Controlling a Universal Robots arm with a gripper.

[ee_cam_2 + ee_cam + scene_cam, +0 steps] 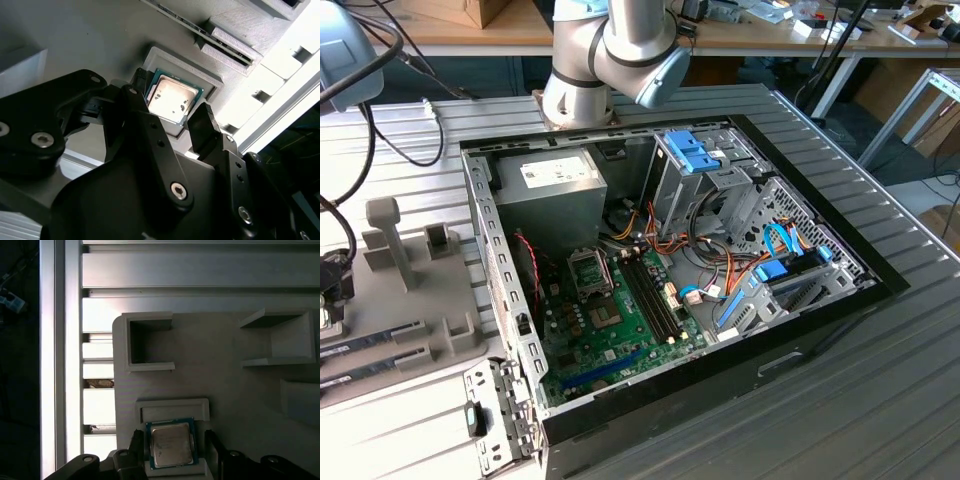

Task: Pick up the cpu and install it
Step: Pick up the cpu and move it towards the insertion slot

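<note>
Silvery-grey cpu (170, 444), thin green rim, lay flat in a shallow nest of the grey printed holder (225, 390) on the ribbed aluminium tabletop (200, 270). The gripper (172, 439) hung directly over it with its black fingers (211, 442) part open, one on each side of the chip. They were close but not clearly touching, and nothing was held. Step judged: pick-up, pre-grasp; install not begun. In the exterior view the open computer case (800, 330) had the arm base (580, 95) at its 12 o'clock, and the motherboard socket (590, 270) near centre looked unfilled. A grasp would call for even closing on opposite edges, chip kept level.
</note>
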